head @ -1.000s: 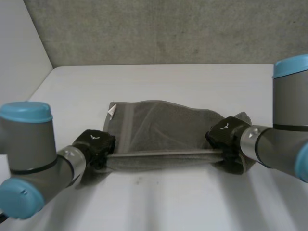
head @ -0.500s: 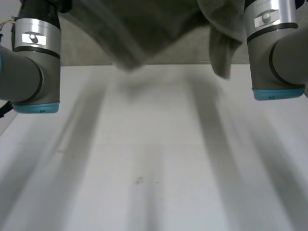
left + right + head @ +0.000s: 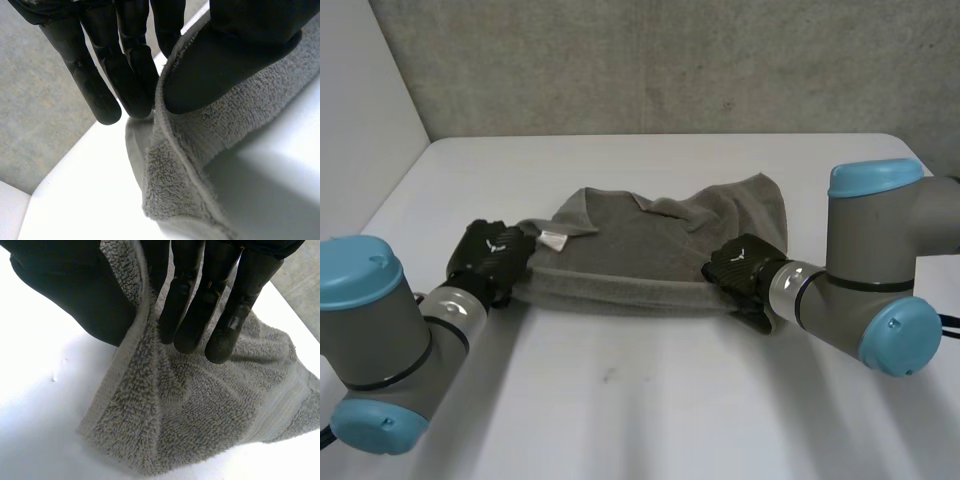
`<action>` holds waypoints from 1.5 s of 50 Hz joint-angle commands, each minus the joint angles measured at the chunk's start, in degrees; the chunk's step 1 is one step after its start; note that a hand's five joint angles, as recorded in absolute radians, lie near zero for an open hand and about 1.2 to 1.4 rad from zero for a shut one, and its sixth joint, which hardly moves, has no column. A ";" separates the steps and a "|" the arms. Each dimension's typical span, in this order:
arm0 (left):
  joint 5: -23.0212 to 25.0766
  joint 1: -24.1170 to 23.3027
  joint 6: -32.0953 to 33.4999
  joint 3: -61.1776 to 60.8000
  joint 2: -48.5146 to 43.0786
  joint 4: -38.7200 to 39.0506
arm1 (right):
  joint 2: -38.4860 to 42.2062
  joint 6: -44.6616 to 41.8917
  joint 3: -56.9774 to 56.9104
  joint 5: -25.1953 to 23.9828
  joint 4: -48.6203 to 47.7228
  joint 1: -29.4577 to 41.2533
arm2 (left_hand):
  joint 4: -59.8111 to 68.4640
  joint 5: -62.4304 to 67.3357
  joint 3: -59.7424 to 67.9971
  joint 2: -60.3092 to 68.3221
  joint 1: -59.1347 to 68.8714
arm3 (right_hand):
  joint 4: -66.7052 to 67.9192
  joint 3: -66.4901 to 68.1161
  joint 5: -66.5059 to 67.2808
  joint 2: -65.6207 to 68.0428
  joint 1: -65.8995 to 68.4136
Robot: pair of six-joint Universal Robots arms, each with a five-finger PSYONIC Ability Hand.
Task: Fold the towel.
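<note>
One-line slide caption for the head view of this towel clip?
The left hand and right hand pinch opposite ends of the near fold of a rumpled grey towel on the table.

A grey towel (image 3: 650,250) lies on the white table (image 3: 650,400).

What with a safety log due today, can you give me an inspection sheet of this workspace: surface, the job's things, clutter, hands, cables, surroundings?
Surface: white table, bare in front of the cloth.
Job's things: grey towel lies rumpled between the hands, its far edge partly turned over; a white label shows near its left end.
Clutter: nothing seen.
Hands: left hand pinches the towel's near edge at the left end, between thumb and fingers; right hand pinches the same edge at the right end.
Cables: a short stretch of dark cable shows by each arm, at the left and right edges of the view.
Surroundings: grey wall behind the table; a pale panel on the left side.
</note>
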 commanded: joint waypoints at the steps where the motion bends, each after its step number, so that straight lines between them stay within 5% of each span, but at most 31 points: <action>1: -0.38 0.23 0.45 0.18 0.54 0.21 | -1.74 8.67 2.56 0.41 -7.15 -0.82 | 10.21 10.31 10.31 10.20 12.74 | 11.64 12.04 13.75 12.93 26.06; 4: -0.38 0.06 0.36 0.09 1.86 0.21 | -4.64 14.82 5.20 0.49 -9.96 -1.70 | 10.21 10.31 10.31 10.20 12.74 | -0.08 0.32 2.04 1.21 14.35; 6: -0.47 -0.21 0.18 0.09 2.47 0.21 | -6.39 19.19 7.73 0.84 -11.98 -2.05 | 10.21 10.31 10.31 10.20 12.74 | -20.33 -19.93 -18.22 -19.04 -5.91; 11: -0.64 -0.03 -0.34 0.09 2.65 0.21 | -8.23 23.25 10.82 2.25 -12.43 -2.75 | 10.21 10.31 10.31 10.20 12.74 | -29.00 -28.60 -26.89 -27.71 -14.58; 31: -1.70 0.67 -0.61 0.09 2.47 0.21 | -9.21 32.75 23.39 5.42 -16.64 -9.17 | 10.21 10.31 10.31 10.20 12.74 | -26.49 -26.09 -24.37 -25.20 -12.06; 34: -1.79 0.67 -0.69 0.09 2.47 0.21 | -9.74 32.93 24.97 5.33 -19.46 -9.52 | 10.21 10.31 10.31 10.20 12.74 | -13.37 -12.97 -11.25 -12.08 1.06; 36: -1.79 0.67 -0.69 0.09 2.47 0.21 | -9.82 34.15 26.02 5.42 -22.52 -9.70 | 10.21 10.31 10.31 10.20 12.74 | 11.51 11.92 13.63 12.80 25.94; 59: -1.35 -0.21 -7.29 0.45 7.83 -4.44 | -14.92 38.46 25.85 5.15 -23.67 -9.52 | 10.21 10.31 10.31 10.20 12.74 | 11.64 12.04 13.75 12.93 26.06; 63: -1.35 -0.12 -7.29 0.18 7.22 -4.53 | -11.07 38.55 26.20 5.24 -23.50 -9.17 | 10.21 10.31 10.31 10.20 12.74 | -24.25 -23.84 -22.13 -22.96 -9.82; 75: -1.26 0.23 -7.29 0.18 7.04 -4.53 | -11.23 38.55 26.73 5.42 -23.23 -9.26 | 10.21 10.31 10.31 10.20 12.74 | -32.38 -31.97 -30.26 -31.09 -17.95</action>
